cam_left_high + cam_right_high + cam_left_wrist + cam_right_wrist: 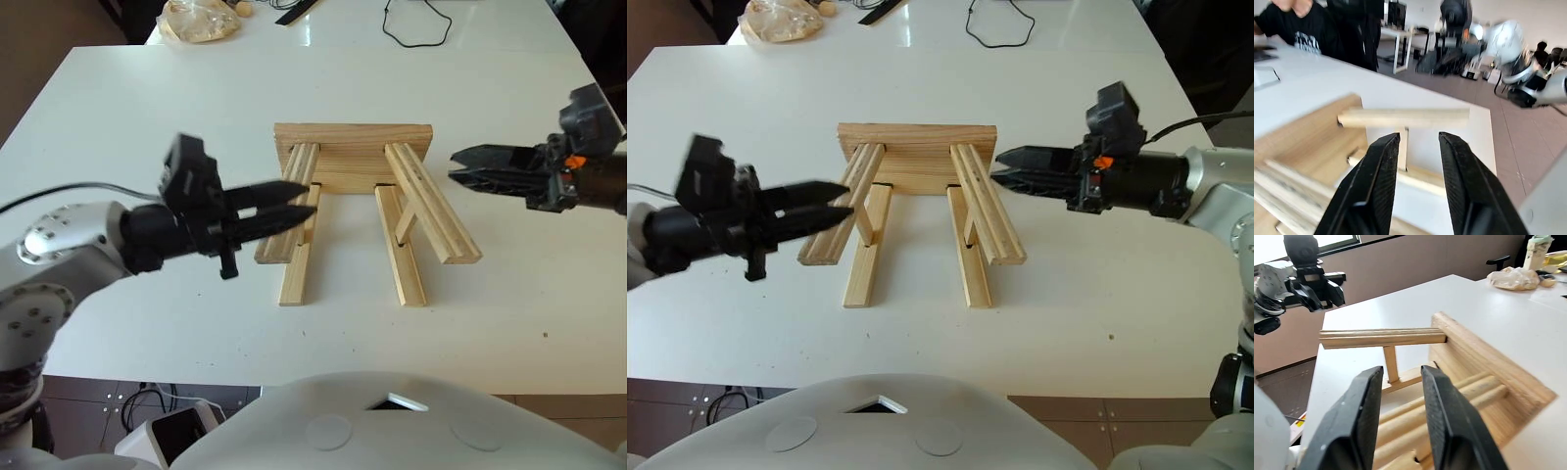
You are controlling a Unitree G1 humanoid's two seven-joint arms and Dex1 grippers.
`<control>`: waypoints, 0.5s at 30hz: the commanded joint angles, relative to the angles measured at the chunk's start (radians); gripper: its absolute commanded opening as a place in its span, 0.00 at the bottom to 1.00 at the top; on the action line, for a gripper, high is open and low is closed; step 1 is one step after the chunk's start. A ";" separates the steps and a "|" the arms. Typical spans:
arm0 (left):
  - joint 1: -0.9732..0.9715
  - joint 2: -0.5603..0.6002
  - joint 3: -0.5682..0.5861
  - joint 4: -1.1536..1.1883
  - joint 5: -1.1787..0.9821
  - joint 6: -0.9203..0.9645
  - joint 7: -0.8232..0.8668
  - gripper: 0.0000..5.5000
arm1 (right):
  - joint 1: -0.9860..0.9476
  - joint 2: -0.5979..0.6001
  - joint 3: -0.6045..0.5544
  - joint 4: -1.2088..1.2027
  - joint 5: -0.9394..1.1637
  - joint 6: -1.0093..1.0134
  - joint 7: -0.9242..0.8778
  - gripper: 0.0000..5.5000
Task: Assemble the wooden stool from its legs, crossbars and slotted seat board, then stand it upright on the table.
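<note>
The wooden stool lies on its side on the white table [127, 108], its slotted seat board [353, 157] at the far end and its legs pointing toward me. Its right legs [431, 201] and left legs [297, 269] sit in the board, each pair joined by a short crossbar [405, 227]. My left gripper [304, 203] hovers open at the left legs, its tips over them and nothing between its fingers [1376, 181]. Just right of the right legs, my right gripper [454, 166] hangs open and empty, aimed at the seat board [1484, 367].
A crumpled plastic bag [201, 20] and a black cable [416, 29] lie at the table's far edge. Bare table lies to the left, the right and in front of the stool. The table's front edge runs close to me.
</note>
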 commanded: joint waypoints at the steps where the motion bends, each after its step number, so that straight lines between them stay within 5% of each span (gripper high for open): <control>1: -0.060 0.047 0.024 0.030 -0.011 0.060 -0.011 0.37 | -0.029 -0.004 0.050 0.137 -0.173 -0.094 0.022 0.33; 5: -0.118 0.057 0.032 0.127 0.119 0.032 -0.065 0.46 | -0.004 -0.005 0.151 0.246 -0.384 -0.256 0.092 0.44; 9: -0.087 0.101 -0.125 0.451 0.673 -0.302 -0.225 0.46 | -0.090 0.065 0.286 0.441 -0.550 -0.389 0.171 0.47; 15: -0.250 -0.103 -0.409 0.995 1.078 -0.700 -0.358 0.46 | -0.317 0.264 0.391 0.848 -0.683 -0.521 0.225 0.47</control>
